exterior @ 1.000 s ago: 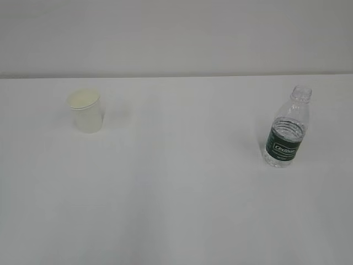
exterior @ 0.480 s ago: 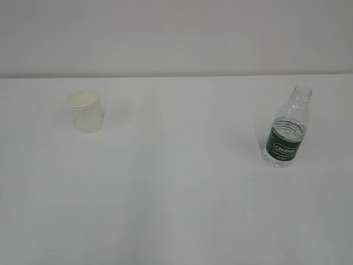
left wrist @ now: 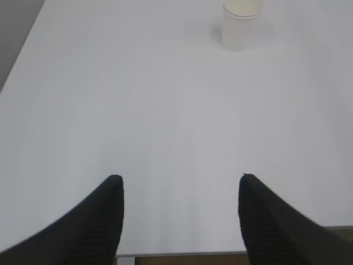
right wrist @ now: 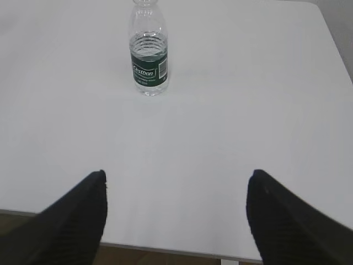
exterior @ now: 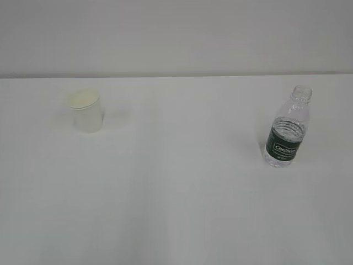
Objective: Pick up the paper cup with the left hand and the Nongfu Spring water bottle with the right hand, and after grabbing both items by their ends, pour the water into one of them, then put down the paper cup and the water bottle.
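Bottle point(exterior: 286, 134) label – dark green, white script, roughly "Cestbon"; upright, uncapped. Paper cup point(exterior: 86, 111) blank. Left end effector point(left wrist: 179, 182) and right end effector point(right wrist: 176, 178) – both released, empty, above the bench point(exterior: 182, 193).

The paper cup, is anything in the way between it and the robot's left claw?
No. In the left wrist view only bare white table lies between the open left gripper and the paper cup, which stands upright far ahead.

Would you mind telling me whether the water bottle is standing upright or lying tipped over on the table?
Upright. The Cestbon water bottle stands on its base on the white table, its uncapped neck pointing up, in both the exterior and right wrist views.
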